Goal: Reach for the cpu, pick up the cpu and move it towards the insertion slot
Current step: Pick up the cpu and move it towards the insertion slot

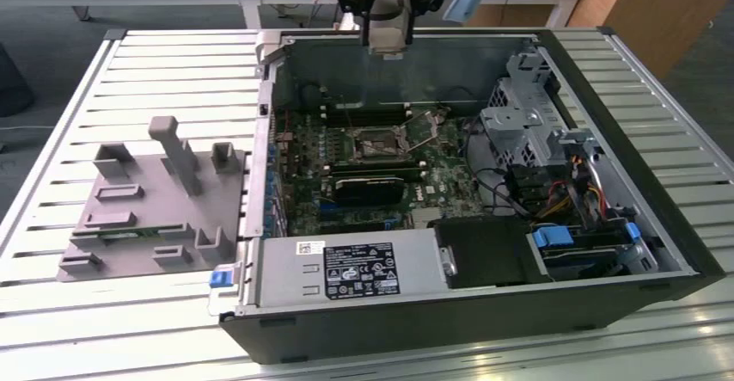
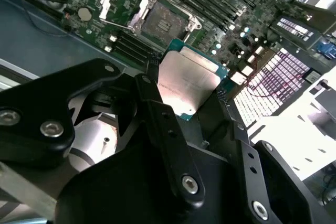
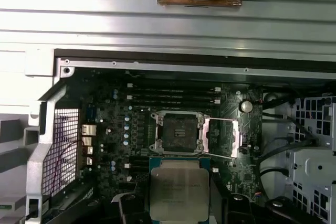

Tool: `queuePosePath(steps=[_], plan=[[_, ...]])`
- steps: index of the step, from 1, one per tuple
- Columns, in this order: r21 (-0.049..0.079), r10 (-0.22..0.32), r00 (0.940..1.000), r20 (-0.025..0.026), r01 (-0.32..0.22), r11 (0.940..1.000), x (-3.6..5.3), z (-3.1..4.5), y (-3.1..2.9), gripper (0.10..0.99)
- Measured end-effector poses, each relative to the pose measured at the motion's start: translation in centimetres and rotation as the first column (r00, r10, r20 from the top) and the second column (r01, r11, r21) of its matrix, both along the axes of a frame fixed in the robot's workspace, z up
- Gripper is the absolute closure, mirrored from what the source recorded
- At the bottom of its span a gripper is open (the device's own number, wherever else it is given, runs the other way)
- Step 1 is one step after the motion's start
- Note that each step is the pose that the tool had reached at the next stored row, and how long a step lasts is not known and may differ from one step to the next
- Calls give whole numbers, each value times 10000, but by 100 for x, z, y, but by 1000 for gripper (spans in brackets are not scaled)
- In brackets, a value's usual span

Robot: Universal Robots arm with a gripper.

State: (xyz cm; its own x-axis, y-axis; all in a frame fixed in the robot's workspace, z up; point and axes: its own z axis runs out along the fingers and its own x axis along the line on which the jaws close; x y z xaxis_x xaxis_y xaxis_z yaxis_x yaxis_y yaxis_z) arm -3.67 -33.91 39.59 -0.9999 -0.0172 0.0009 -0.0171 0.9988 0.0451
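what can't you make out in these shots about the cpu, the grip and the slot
- cpu: in the second wrist view the black fingers cover its near edge, and in the first the picture cuts it off, so where the gripper pinches it is hidden.
- cpu underside: faces away in both wrist views.
- slot: its contacts are too small to tell; in the exterior view it is a small dark square.
- gripper in the exterior view: the cpu there is too small to make out.

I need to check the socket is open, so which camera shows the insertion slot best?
The first wrist view: the insertion slot faces the camera, frame flipped open. The second wrist view shows it obliquely; the exterior view shows it far off.
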Motion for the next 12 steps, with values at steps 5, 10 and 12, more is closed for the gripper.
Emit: queuePosePath(steps=[5,10,12], plan=[[8,1,10000,11,-1,10000,136,0,21,545],[7,0,10000,14,0,10000,143,0,23,545],[7,0,10000,14,0,10000,144,0,23,545]])
